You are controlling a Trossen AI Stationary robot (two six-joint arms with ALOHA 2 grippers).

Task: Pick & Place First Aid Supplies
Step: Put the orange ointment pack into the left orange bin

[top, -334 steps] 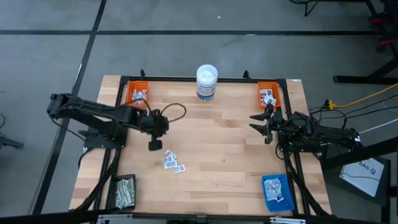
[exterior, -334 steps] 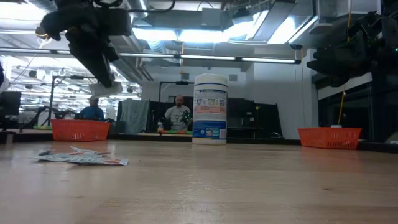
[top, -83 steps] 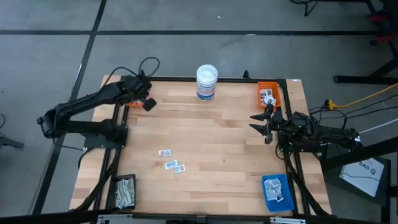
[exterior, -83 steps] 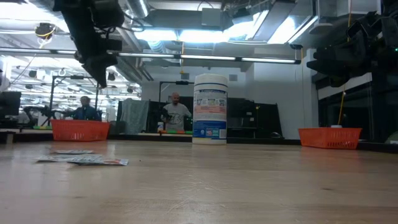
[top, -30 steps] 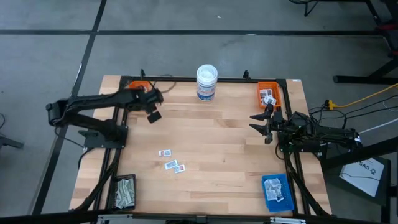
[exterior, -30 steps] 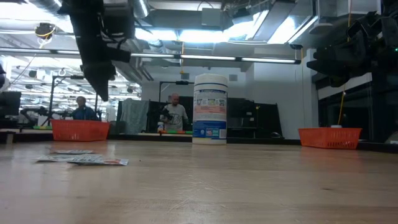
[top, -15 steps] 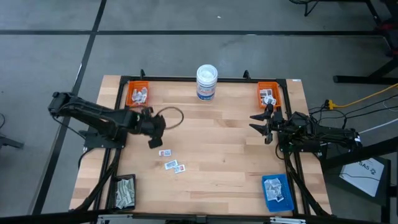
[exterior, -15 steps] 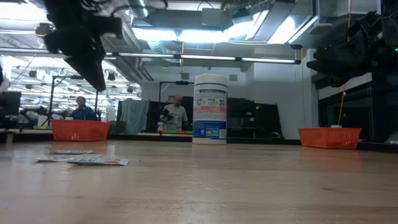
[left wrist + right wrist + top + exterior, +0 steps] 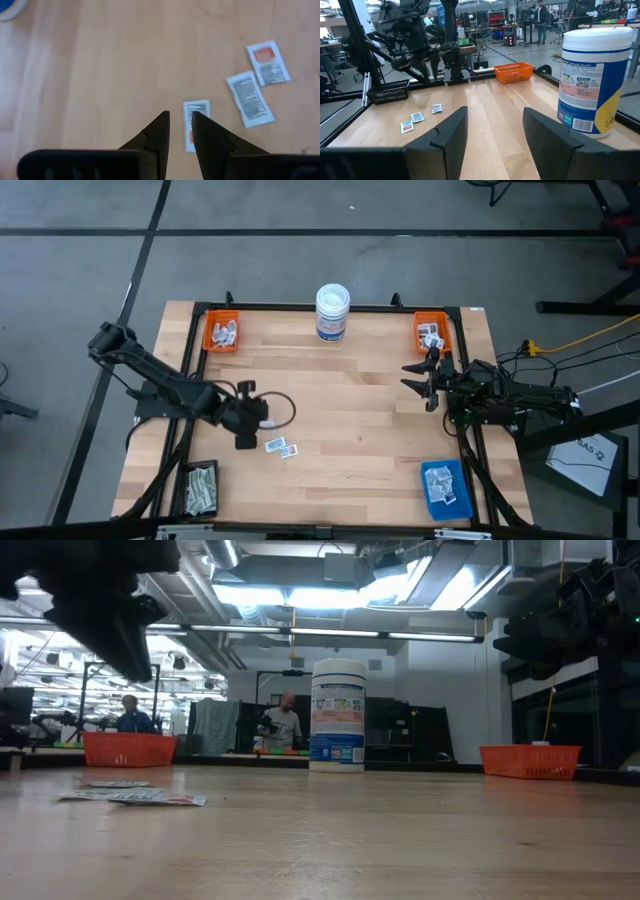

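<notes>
A wooden table (image 9: 360, 420) fills the high view, with a workshop hall and two people behind it in the low view. The white tub (image 9: 332, 311) at the far edge carries a blue and yellow label with a barcode, its print too small to read. The loose packets show dark printed lines and orange-red patches, but no legible words.

The left gripper (image 9: 181, 125) hangs above the table with its jaws narrow, a thin gap between the tips and nothing held. One packet (image 9: 194, 124) lies directly beneath the tips, and two more packets (image 9: 259, 85) lie just beyond, off to one side. A second ago this gripper was up near the far-left orange tray (image 9: 221, 332); it has since swung down to the packets and its jaws have opened slightly.

The right gripper (image 9: 492, 131) waits near the far-right orange tray (image 9: 433, 332), jaws wide and empty, unchanged.
</notes>
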